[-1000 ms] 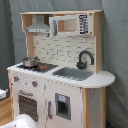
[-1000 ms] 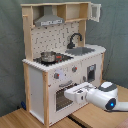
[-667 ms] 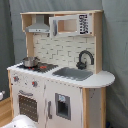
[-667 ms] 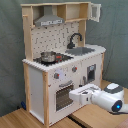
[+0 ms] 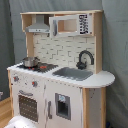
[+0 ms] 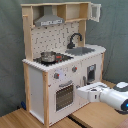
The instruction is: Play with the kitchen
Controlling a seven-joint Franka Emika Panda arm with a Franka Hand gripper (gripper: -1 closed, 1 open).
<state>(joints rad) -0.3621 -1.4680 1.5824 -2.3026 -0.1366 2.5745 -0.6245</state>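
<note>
The kitchen [image 6: 62,70] stood upright on the wooden floor [image 6: 95,116] against a grey curtain [image 5: 114,45], filling most of both exterior views. In the second exterior view the arm's gripper [image 6: 81,93] sat low at the front, its tip just beside the oven door [image 6: 64,96], near the door's right edge. Cannot tell whether the fingers were spread or closed, or whether they actually touched the door. In the first exterior view only a white blur of the arm showed at the bottom edge.

Handling judgement: the cabinet looked like painted board and light wood, so stiff and too big and heavy for the arm to shift. It should be treated as fixed, and only its moving parts worked.
- Oven door: thin panel on hinges, likely light. Best grip is the handle bar [image 6: 66,86] across its top, pulled along the hinge arc rather than straight out.
- Knobs [image 6: 56,76]: small, smooth, probably slippery. Pinch across the width and twist gently.
- Small metal pot [image 6: 48,56] on the hob [image 6: 54,58]: loose, light, easily knocked off. Take it by the rim.
- Faucet [image 6: 75,39] beside the sink [image 6: 81,50]: thin neck, looked the most fragile part. Avoid side loads.
- Upper cabinet door [image 6: 94,11] on the top shelf stood ajar in the second exterior view, out of easy reach from the arm's low pose.
</note>
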